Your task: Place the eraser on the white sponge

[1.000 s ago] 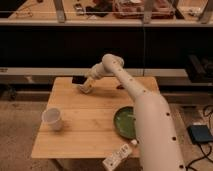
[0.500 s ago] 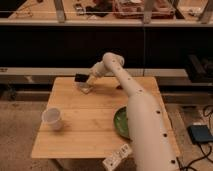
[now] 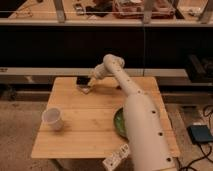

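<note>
camera view, near to far: white cup (image 3: 52,119) unmoved on the tabletop (image 3: 90,135); my gripper (image 3: 89,83) is still at the left of the far edge, eraser (image 3: 82,80) over the white sponge (image 3: 85,89). fingers' spread: cannot tell.

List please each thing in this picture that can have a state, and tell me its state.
gripper: reached to the table's far left part, just above the white sponge, right of the eraser.
eraser: at the gripper's tip, above the sponge; held or resting, cannot tell.
white sponge: flat on the table.
white cup: upright, near the left edge.
green bowl: upright, partly hidden by the arm.
white remote: lying at the front edge.
</note>
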Robot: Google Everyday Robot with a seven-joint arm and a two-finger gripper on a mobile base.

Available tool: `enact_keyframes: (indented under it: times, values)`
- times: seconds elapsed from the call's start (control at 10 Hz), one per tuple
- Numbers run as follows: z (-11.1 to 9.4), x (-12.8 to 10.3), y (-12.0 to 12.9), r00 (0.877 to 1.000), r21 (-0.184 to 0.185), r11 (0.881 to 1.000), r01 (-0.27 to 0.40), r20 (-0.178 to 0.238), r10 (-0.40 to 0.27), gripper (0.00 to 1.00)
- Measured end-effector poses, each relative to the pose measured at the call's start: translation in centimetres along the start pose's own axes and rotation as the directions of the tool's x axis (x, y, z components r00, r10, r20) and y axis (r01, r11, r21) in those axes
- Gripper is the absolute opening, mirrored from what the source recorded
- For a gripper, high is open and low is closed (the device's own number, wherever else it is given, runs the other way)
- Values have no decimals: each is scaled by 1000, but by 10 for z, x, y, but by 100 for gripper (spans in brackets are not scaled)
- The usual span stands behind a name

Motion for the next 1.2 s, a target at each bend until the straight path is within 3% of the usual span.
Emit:
enact_keyframes:
  times: [0.2, 0.3, 0.8, 1.2]
  values:
    - [4, 0, 3, 1000, -16, 1000, -14, 7, 14, 77]
    - [6, -3, 5, 1000, -27, 999, -20, 14, 21, 80]
    - [10, -7, 16, 998, -89, 995, -40, 43, 44, 80]
    - [-12, -19, 12, 995, -119, 992, -29, 94, 40, 80]
